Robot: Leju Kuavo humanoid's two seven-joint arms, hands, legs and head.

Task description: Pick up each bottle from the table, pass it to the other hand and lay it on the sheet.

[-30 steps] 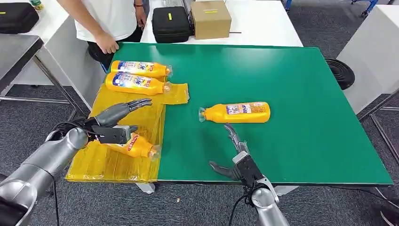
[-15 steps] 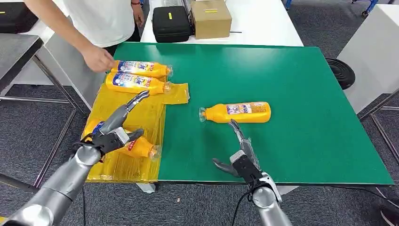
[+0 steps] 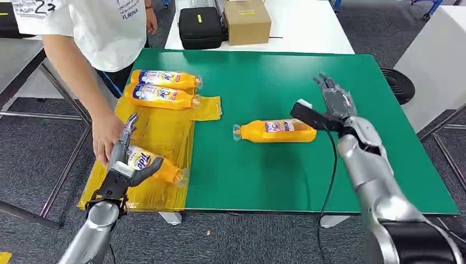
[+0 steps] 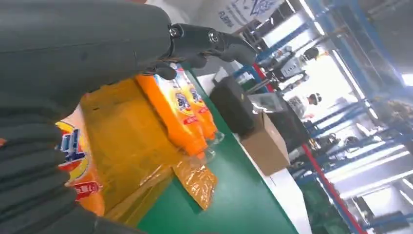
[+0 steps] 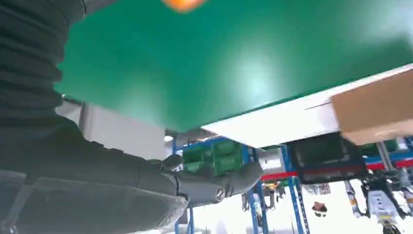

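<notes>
On the yellow sheet (image 3: 165, 124) at the near-left corner of the green desk (image 3: 329, 176), the left robot hand (image 3: 125, 165) has let go of the orange detergent bottle (image 3: 151, 165) it was gripping a second ago. Its fingers are now spread, the thumb resting against the bottle's side, while the bottle lies flat on the sheet. A person's hand (image 3: 105, 144) has come down to the bottle's far end and touches it or is just beside it; a second ago that hand was up by the desk's far-left corner.

Two more orange bottles (image 3: 162, 88) lie side by side at the far end of the sheet, so three look delivered.

Meanwhile the right robot hand (image 3: 325, 107) has swung from the near edge of the desk to a spot above the base of the last bottle (image 3: 277, 131), which lies on the bare green surface near the middle. Its fingers are apart and hold nothing.

I judge that the placing step is finished and the next pick-up is beginning: the right robot hand must come down over that bottle and close around its body.
</notes>
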